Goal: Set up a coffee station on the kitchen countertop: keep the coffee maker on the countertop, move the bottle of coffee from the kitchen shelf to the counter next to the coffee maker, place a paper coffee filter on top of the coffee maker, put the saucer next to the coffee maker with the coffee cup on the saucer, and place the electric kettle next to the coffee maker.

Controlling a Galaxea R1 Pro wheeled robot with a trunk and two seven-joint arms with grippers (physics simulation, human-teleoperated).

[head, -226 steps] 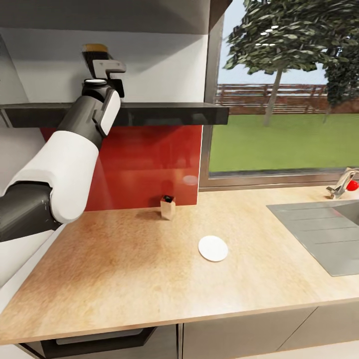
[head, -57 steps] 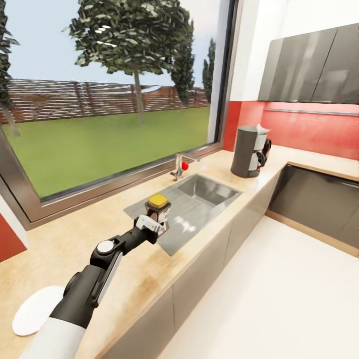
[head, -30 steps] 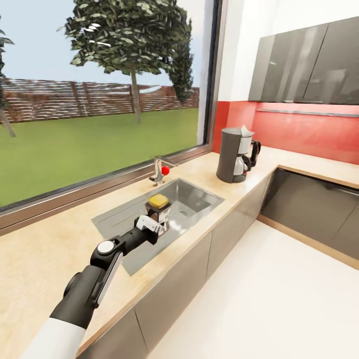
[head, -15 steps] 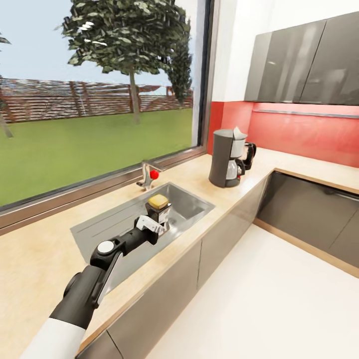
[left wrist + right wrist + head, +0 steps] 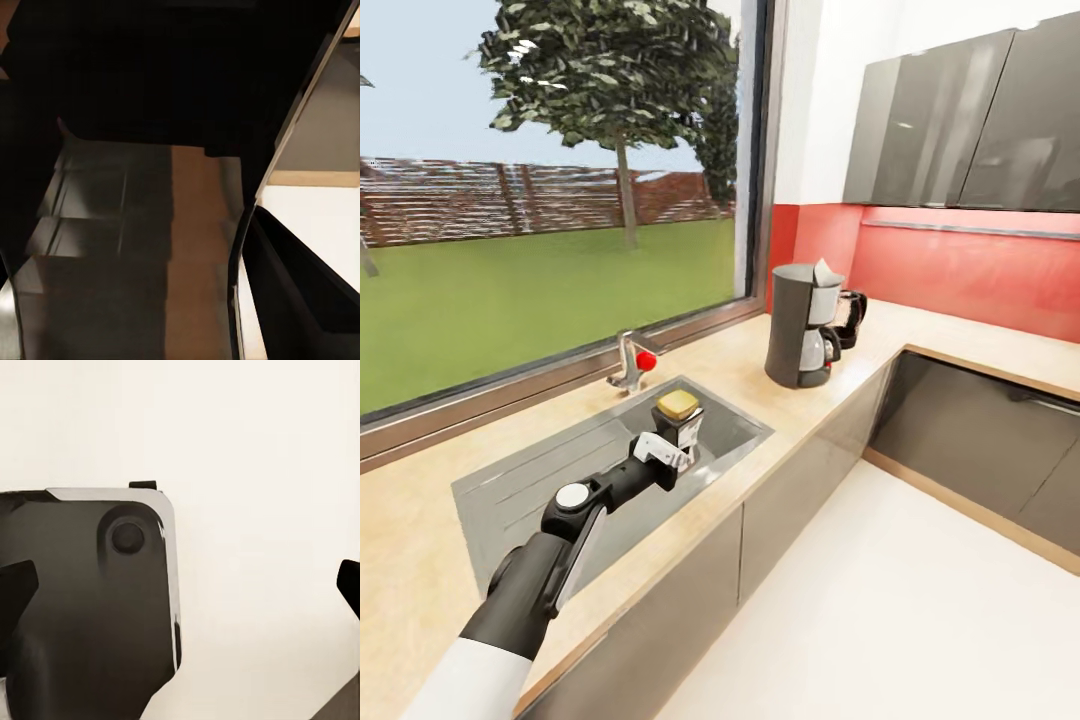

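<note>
A: What is changed since a moment ago?

B: The whole head view is shifted, so it is the camera that has been carried along, not the things. The coffee maker (image 5: 805, 325) is now seen nearer to the middle of the picture, standing on the countertop (image 5: 730, 365) by the red wall, with something white and pointed on its top, perhaps a paper filter. The sink (image 5: 600, 455) is slid toward the left side.

A: And the bottle of coffee (image 5: 678, 417)?

B: It is kept upright in the left gripper (image 5: 663, 452), whose fingers are closed around its dark body below the yellow cap. It is held above the sink, well apart from the coffee maker.

A: The right gripper?

B: In the right wrist view dark finger tips are seen at the edges, and a large dark shape with a round knob at the left, before a pale surface; open or closed cannot be told.

A: What is meant for the task?

B: The carrying step is judged to be under way. The bottle is not yet set down beside the coffee maker.
</note>
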